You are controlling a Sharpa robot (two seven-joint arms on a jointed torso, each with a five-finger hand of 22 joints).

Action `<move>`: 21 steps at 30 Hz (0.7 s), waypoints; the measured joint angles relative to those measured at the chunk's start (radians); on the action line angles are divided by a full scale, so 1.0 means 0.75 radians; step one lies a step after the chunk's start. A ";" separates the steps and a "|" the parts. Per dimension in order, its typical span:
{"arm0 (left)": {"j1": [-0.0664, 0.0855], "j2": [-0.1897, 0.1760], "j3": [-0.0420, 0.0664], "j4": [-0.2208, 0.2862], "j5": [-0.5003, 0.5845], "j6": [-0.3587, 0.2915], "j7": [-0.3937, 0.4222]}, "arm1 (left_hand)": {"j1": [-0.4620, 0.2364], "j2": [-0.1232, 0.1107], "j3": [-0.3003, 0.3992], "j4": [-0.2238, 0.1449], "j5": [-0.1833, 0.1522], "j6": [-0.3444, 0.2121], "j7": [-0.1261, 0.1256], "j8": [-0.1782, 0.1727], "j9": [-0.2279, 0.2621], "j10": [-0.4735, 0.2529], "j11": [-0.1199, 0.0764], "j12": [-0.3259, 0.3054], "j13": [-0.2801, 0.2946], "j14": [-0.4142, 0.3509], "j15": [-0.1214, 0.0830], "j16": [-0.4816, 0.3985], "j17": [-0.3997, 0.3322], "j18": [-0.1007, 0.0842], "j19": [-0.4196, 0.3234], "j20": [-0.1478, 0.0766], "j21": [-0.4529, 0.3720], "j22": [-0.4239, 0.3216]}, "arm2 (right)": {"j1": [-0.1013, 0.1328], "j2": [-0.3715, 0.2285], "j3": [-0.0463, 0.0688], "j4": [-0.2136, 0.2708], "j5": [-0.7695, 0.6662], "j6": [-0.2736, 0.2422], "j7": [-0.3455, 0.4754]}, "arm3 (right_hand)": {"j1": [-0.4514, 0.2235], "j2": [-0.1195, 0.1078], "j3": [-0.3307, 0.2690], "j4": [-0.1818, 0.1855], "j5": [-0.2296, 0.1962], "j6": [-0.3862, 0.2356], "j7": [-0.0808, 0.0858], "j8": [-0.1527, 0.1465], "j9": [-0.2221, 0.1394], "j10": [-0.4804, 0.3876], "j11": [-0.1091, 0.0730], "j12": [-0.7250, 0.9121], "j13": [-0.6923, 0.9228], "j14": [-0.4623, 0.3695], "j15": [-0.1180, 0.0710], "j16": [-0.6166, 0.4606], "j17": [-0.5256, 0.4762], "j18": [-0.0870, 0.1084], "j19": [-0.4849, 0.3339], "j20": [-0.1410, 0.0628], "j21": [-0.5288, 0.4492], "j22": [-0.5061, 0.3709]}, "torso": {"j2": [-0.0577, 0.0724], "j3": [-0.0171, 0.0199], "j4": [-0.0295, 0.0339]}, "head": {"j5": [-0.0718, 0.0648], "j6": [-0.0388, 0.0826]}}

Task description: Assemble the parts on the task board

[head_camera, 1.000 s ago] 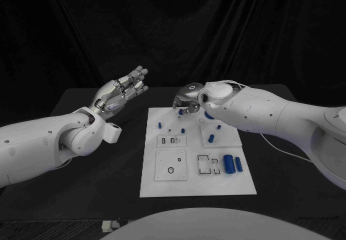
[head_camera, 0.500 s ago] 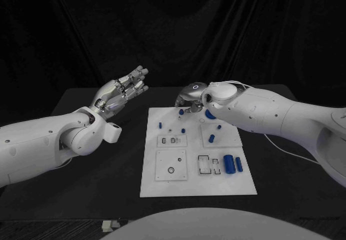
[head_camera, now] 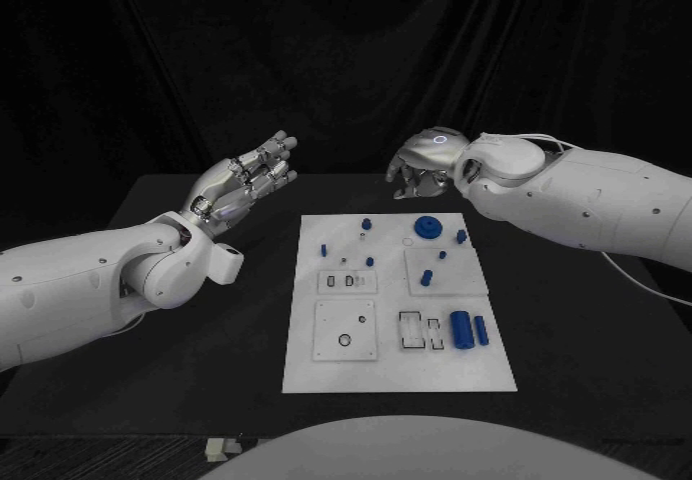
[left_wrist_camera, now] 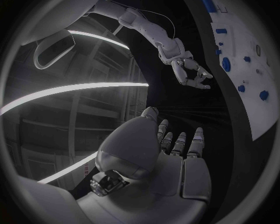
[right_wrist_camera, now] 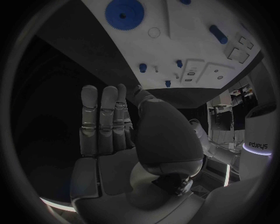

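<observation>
The white task board (head_camera: 378,372) lies mid-table. On it are a blue gear (head_camera: 428,226) near the far edge, a thick blue cylinder (head_camera: 462,328) at the right, and several small blue pegs such as one at the far left (head_camera: 325,248). My right hand (head_camera: 424,166) hovers above the table just beyond the board's far edge, fingers loosely apart and holding nothing. My left hand (head_camera: 247,178) is raised left of the board, fingers spread and empty. The right wrist view looks over the gear (right_wrist_camera: 124,9) and board (right_wrist_camera: 192,46); the left wrist view shows the right hand (left_wrist_camera: 189,72).
Black table (head_camera: 188,330) surrounds the board, with bare room on both sides. Recessed white tiles (head_camera: 343,330) and slot holders (head_camera: 420,330) sit on the board's near half. Black curtain behind.
My right hand has lifted off the board's far edge and drawn up and back to the right, uncovering the blue gear. The left arm has not moved.
</observation>
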 measured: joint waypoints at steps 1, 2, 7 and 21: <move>0.000 -0.001 0.000 0.001 0.000 0.000 0.000 | 0.000 0.000 0.000 0.000 0.000 0.000 0.000 0.000 0.000 0.000 0.000 0.000 0.000 0.000 0.000 0.000 0.000 0.000 0.000 0.000 0.000 0.000 | 0.002 -0.020 0.000 0.016 0.004 -0.001 -0.003 | -0.015 0.002 -0.016 0.016 -0.004 -0.004 0.014 0.000 0.011 0.007 -0.007 0.080 0.064 0.016 0.005 -0.002 0.021 0.000 0.004 0.003 -0.014 -0.004 | 0.000 0.0000 -0.0001 | -0.002 0.000; 0.000 -0.002 0.000 0.001 0.000 0.000 0.000 | 0.000 0.000 0.000 0.000 0.000 0.000 0.000 0.000 0.000 0.000 0.000 0.000 0.000 0.000 0.000 0.000 0.000 0.000 0.000 0.000 0.000 0.000 | 0.003 -0.037 0.000 0.028 0.009 -0.002 -0.007 | -0.015 0.002 -0.030 0.030 -0.004 -0.005 0.016 0.000 0.026 -0.005 -0.013 0.182 0.154 0.048 0.006 0.029 0.086 0.000 0.029 0.004 -0.009 0.013 | 0.000 0.0000 -0.0001 | -0.003 0.000; 0.000 -0.002 0.000 0.002 0.000 -0.001 0.000 | 0.000 0.000 0.000 0.000 0.000 0.000 0.000 0.000 0.000 0.000 0.000 0.000 0.000 0.000 0.000 0.000 0.000 0.000 0.000 0.000 0.000 0.000 | 0.004 -0.107 -0.001 0.069 0.040 0.006 -0.035 | -0.041 0.014 -0.076 0.057 -0.003 -0.017 0.019 -0.010 0.070 0.144 -0.025 0.788 0.765 0.226 -0.008 0.361 0.574 -0.044 0.206 -0.006 0.232 0.250 | 0.000 -0.0001 -0.0006 | -0.009 0.000; 0.000 -0.001 0.000 0.005 0.000 -0.003 0.000 | 0.005 -0.005 0.004 -0.004 0.000 0.005 0.005 0.000 0.000 0.000 0.000 0.000 0.000 0.000 0.000 0.000 0.000 0.000 0.000 0.000 0.000 0.000 | -0.040 -0.164 -0.001 0.071 0.089 0.069 -0.128 | -0.163 -0.026 -0.087 0.072 0.036 -0.081 0.023 -0.027 0.185 0.297 -0.027 1.424 1.196 0.296 -0.023 0.853 0.974 -0.168 0.458 -0.014 0.821 0.535 | -0.002 -0.0015 -0.0017 | -0.014 0.000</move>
